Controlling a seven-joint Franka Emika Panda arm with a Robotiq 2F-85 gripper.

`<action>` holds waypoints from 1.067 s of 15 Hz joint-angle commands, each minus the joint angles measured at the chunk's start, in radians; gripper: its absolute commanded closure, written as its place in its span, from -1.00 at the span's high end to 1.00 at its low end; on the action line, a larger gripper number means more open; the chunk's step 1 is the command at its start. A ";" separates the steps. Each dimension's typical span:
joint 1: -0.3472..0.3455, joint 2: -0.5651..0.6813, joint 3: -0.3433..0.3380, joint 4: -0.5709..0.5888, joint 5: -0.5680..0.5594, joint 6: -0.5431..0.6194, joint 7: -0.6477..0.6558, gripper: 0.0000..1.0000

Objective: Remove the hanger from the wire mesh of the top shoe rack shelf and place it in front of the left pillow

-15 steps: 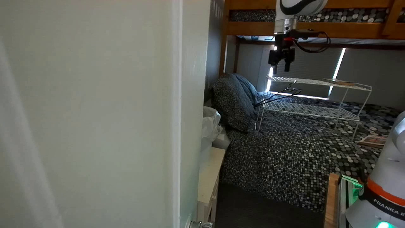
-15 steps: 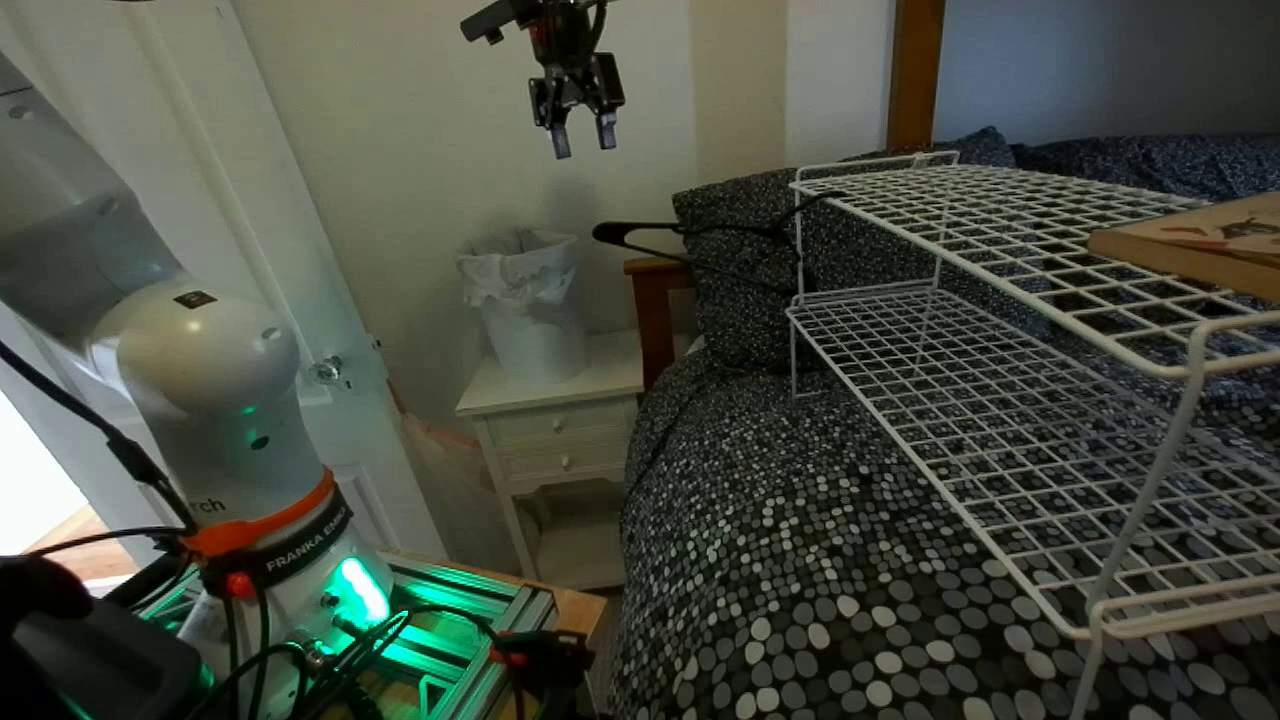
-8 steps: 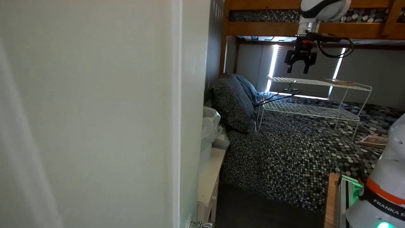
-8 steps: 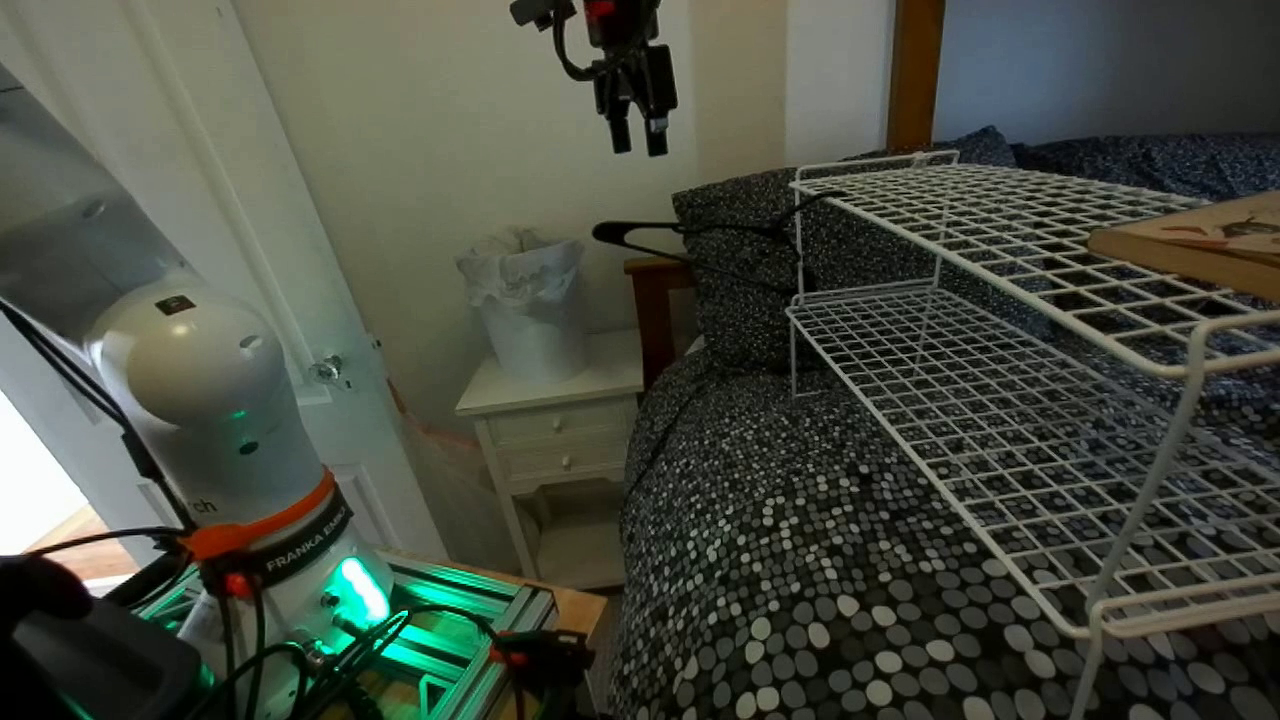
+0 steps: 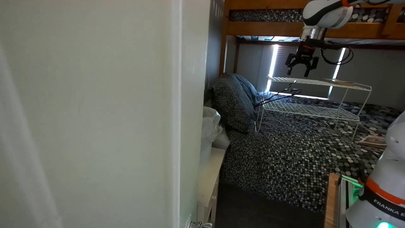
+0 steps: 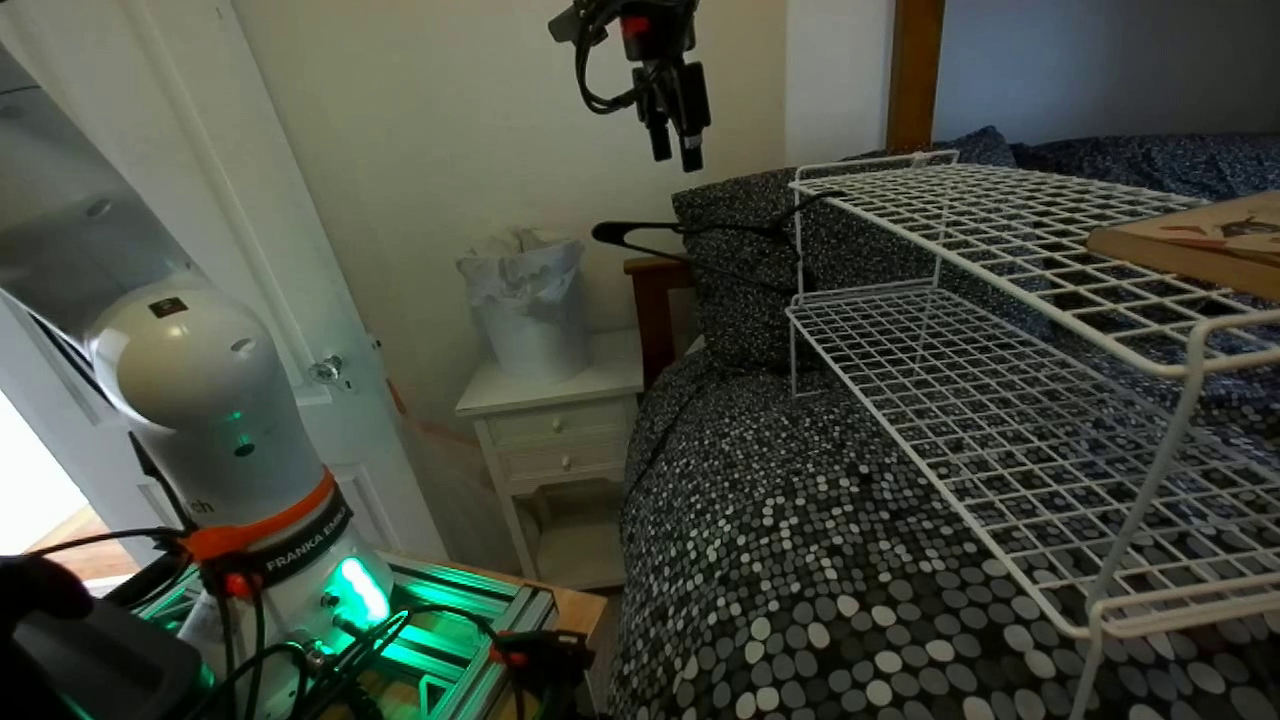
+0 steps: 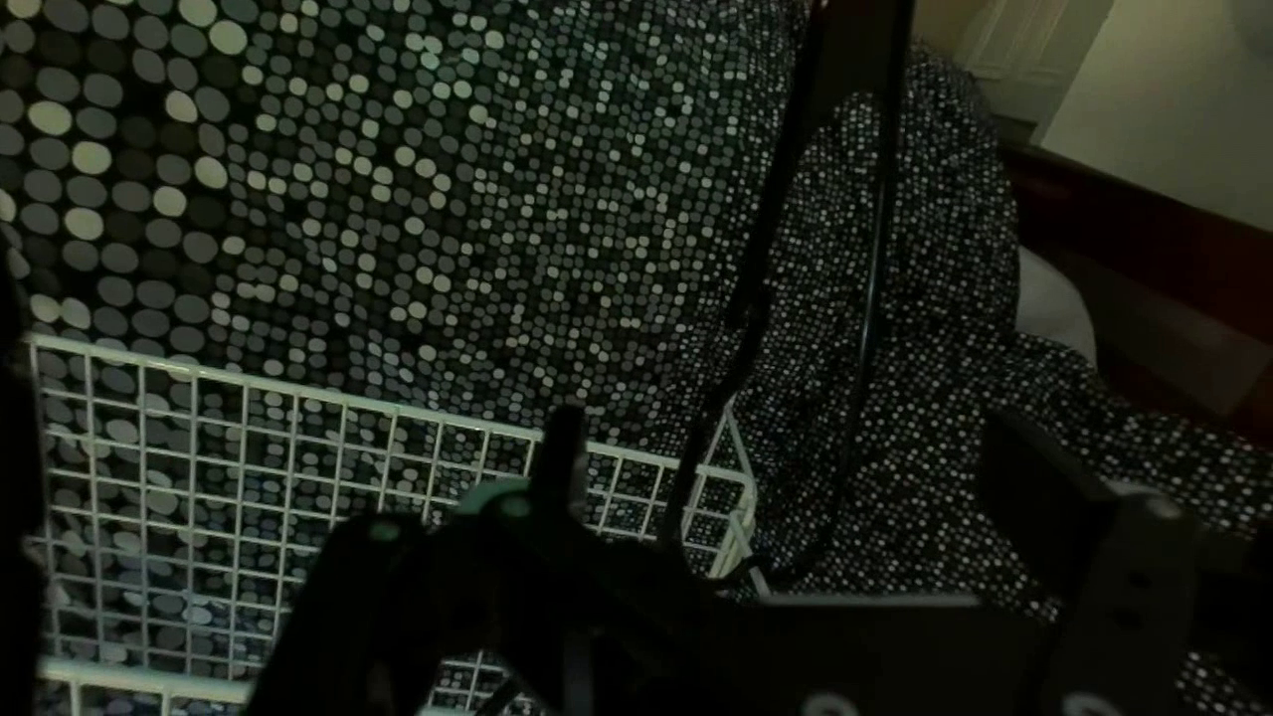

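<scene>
Shifting right in both exterior views over the last second, your claw has come closer to the hanger, and hangs slightly tilted above its level with fingers spread and gripping nothing. The hanger has not moved: its hook meets the wire mesh of the top shoe rack shelf near the left end, and its black body juts left toward the left pillow. You cannot tell whether the hook catches a mesh wire or the edge rod. The wrist view shows that hook framed between your fingers, so you are probably lining up on it; next you likely need to lower, grip and unhook upward, since a sideways pull could drag the shelf along.

As for containers, a white bin lined with a bag stands on the nightstand; you cannot see what it holds, nor what the closed drawers below contain. A book lies on the shelf's right part.
</scene>
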 commanded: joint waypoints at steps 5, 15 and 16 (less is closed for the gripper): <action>-0.009 0.085 -0.011 0.036 0.040 0.024 0.020 1.00; -0.035 0.261 -0.048 0.129 0.124 0.037 0.017 -0.02; -0.038 0.272 -0.048 0.137 0.124 0.040 0.021 -0.15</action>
